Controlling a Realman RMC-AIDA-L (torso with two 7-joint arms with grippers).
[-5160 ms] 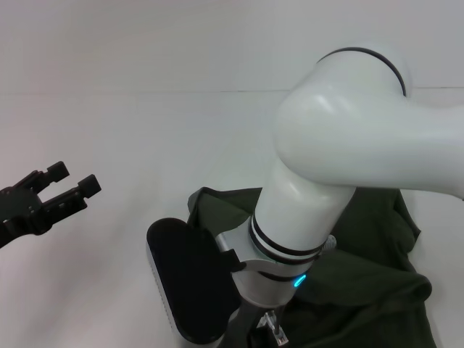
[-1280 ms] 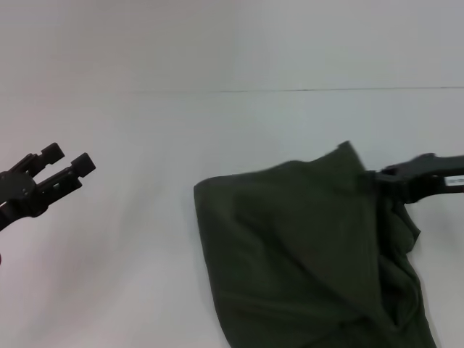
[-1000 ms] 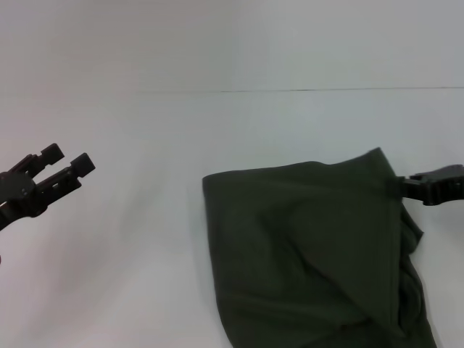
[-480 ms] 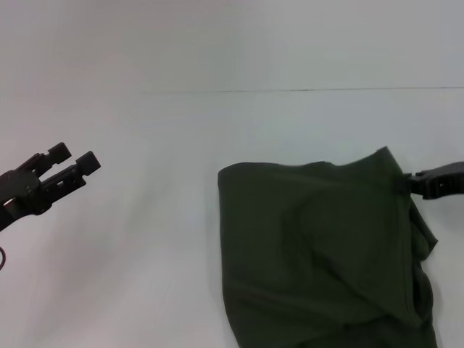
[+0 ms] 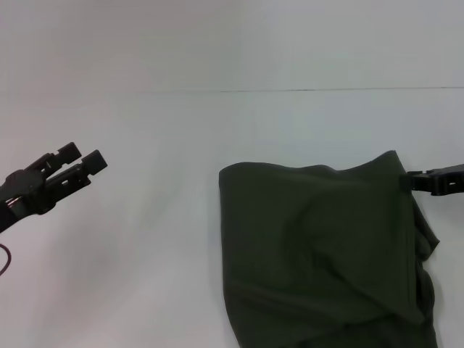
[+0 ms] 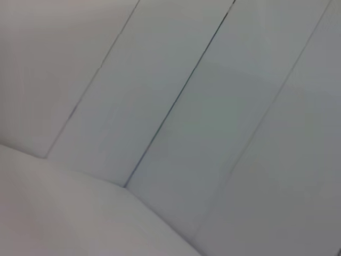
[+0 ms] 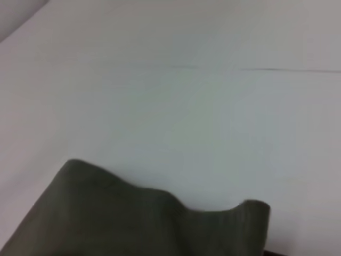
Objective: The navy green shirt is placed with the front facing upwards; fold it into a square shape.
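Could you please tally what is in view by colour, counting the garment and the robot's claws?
Dark olive green: 1, the navy green shirt, a far corner pinched by the right claw.
Black: 2, the right claw and the left claw, apart from the shirt.
Total: 3

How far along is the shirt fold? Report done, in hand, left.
Done: the navy green shirt is already doubled over, plain side up, lettering hidden. In hand: the right gripper pinches its far right corner at the table's right side. The left gripper hovers apart, holding nothing. Left: right edge is bunched; no neat square yet.
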